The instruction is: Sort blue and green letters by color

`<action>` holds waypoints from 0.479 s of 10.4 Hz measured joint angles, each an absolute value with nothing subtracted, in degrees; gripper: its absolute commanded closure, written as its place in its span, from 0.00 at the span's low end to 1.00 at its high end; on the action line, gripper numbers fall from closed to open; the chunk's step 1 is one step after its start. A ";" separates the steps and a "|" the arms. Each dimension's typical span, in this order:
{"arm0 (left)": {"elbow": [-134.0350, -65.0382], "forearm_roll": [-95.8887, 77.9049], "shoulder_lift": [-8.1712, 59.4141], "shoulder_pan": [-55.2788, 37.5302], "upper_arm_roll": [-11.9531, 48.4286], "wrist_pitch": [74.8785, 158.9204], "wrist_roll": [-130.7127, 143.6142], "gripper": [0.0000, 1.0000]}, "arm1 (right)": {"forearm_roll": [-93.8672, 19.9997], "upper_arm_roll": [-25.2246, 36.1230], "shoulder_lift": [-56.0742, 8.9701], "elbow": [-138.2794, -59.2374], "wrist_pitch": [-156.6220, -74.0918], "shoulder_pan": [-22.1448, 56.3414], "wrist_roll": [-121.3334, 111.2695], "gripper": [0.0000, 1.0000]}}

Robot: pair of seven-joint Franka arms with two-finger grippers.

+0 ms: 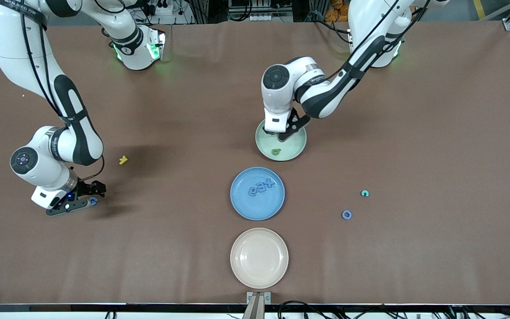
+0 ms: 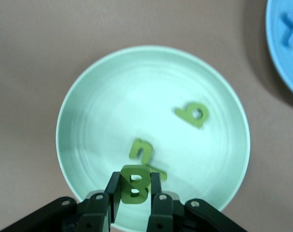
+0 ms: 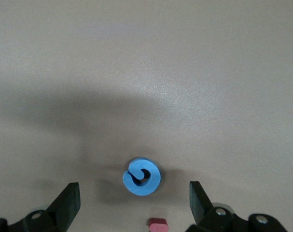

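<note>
My left gripper [image 1: 284, 133] is over the pale green plate [image 1: 301, 148], shut on a lime green letter B [image 2: 134, 184], and shows in the left wrist view [image 2: 134, 192]. Three more green letters [image 2: 193, 114] [image 2: 140, 151] lie in that plate [image 2: 88, 96]. My right gripper [image 1: 87, 202] is low over the table at the right arm's end, open, with a blue letter [image 1: 93, 201] between its fingers; the right wrist view shows this gripper [image 3: 134, 195] and letter [image 3: 142, 176]. Several blue letters [image 1: 259, 187] lie in the blue plate [image 1: 255, 208]. A blue ring letter [image 1: 346, 215] and a teal-green letter [image 1: 365, 193] lie toward the left arm's end.
A beige plate [image 1: 259, 258] stands nearest the front camera. A yellow letter [image 1: 123, 160] lies near the right arm. A red letter [image 3: 158, 223] lies close to the blue one between the right gripper's fingers. The blue plate's rim [image 2: 286, 53] shows in the left wrist view.
</note>
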State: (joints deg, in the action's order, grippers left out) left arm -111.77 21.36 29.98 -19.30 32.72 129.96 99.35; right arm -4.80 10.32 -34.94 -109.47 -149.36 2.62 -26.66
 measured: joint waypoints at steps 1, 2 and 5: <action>-111.80 20.60 30.08 -19.95 33.01 129.54 99.35 1.00 | -4.91 10.19 -35.11 -109.66 -150.20 2.58 -26.66 0.00; -111.88 20.36 30.34 -20.60 33.04 129.33 99.35 0.65 | -5.00 10.11 -35.36 -109.99 -151.23 2.53 -26.66 0.00; -112.16 20.32 31.51 -21.65 33.08 128.83 98.84 0.00 | -5.25 9.16 -36.26 -110.31 -152.45 1.30 -26.66 0.30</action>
